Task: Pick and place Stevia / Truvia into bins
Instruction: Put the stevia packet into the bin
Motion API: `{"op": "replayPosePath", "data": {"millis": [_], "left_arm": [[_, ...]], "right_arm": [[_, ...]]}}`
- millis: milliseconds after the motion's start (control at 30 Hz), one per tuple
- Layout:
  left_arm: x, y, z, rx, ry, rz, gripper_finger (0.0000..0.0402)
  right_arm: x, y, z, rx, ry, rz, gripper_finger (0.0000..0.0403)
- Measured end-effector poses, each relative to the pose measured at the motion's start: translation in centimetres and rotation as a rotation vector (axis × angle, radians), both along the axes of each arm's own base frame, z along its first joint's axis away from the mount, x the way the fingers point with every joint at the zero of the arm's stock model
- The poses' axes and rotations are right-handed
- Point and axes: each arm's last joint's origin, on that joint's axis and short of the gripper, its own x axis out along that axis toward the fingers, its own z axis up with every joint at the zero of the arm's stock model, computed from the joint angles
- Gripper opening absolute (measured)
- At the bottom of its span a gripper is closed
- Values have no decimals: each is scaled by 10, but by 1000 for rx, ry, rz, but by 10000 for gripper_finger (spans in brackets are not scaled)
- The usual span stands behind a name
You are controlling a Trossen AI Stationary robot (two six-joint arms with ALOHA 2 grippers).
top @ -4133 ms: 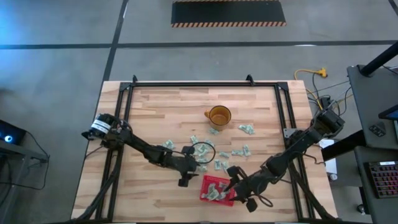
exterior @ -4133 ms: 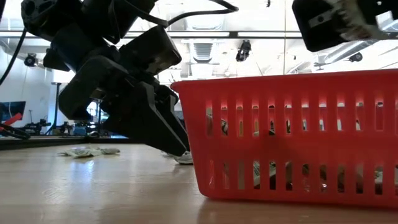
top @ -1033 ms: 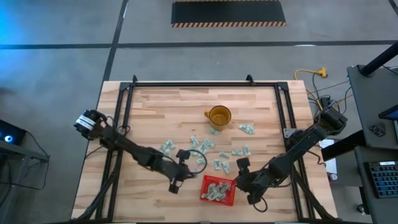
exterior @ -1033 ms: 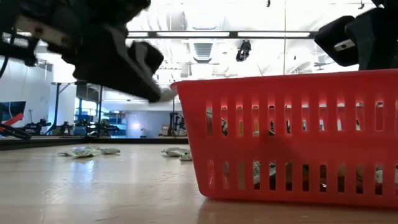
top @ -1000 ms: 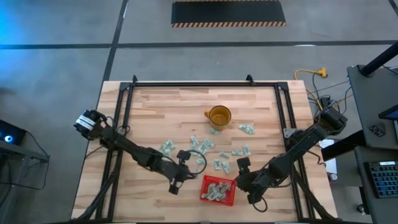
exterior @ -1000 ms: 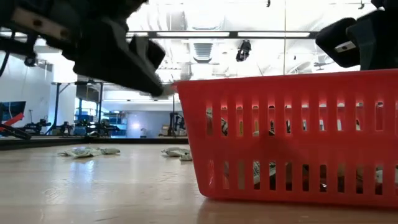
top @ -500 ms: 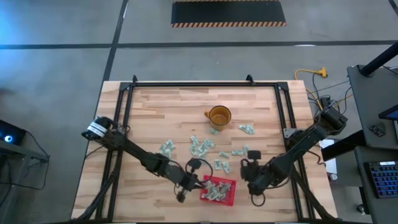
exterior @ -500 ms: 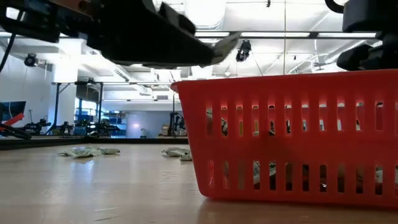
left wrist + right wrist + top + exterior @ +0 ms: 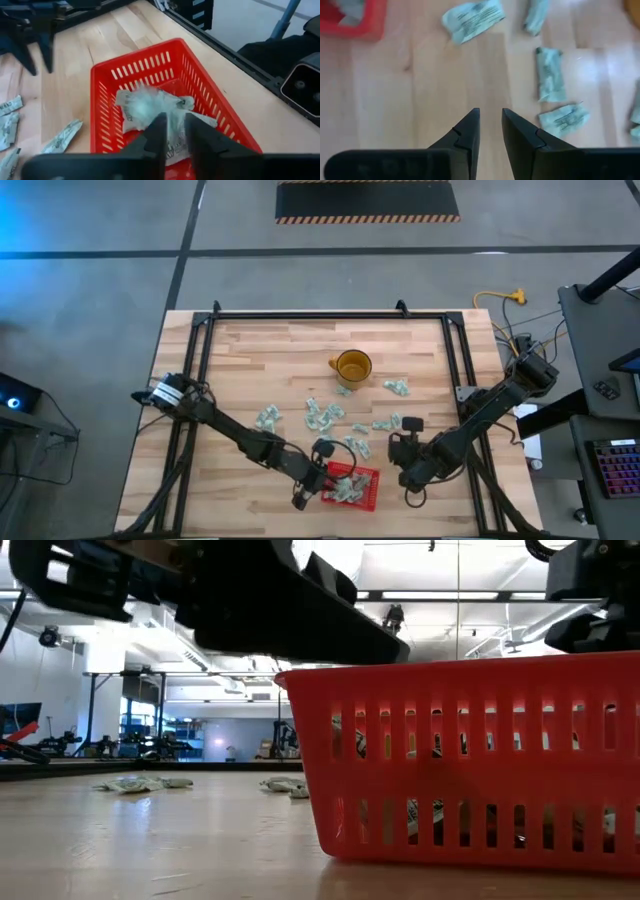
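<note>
Now the left gripper (image 9: 174,131) hangs over the red basket (image 9: 368,492) at lower centre of the high view, fingers slightly apart, a blurred packet (image 9: 141,101) just beyond them. It should part them fully above the heap. The right gripper (image 9: 490,129), narrowly parted and empty, should settle squarely over one loose packet (image 9: 549,74) on the counter (image 9: 270,355).

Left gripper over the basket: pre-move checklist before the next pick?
1. left gripper above the red basket: ok, the left wrist view looks into it at a slant.
2. Packet released: ok, a blurred packet shows below the parted fingers, over the packets already in the basket.
3. Left fingers empty: ok, nothing between them.
4. right gripper empty: ok, narrow gap, bare wood between its fingers.
5. Right arm clear of the basket: ok, in the high view it is off the basket's right side, over the table.
6. Loose packets left to pick: ok, several lie between the mug and the basket.
</note>
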Motion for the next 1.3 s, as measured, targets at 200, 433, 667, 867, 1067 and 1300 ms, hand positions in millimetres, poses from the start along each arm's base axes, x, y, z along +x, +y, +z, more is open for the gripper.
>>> {"op": "replayPosePath", "data": {"millis": [200,433,667,867,1067,1300], "left_arm": [[0,1,1,9,-1,20,147],[-12,8,22,8,50,101,188],[-27,9,40,-23,89,159,189],[-34,7,38,-10,94,163,189],[-34,8,37,-8,96,164,189],[-34,8,37,-9,96,165,190]], "right_arm": [[-4,-4,-5,-29,13,-11,90],[-14,-18,-19,-128,8,-81,107],[-15,-43,-25,-107,-47,-412,119],[-8,-54,-25,-68,-102,-557,133],[-6,-52,-26,-15,-104,-591,149],[-8,-53,-34,33,-120,-635,162]]}}
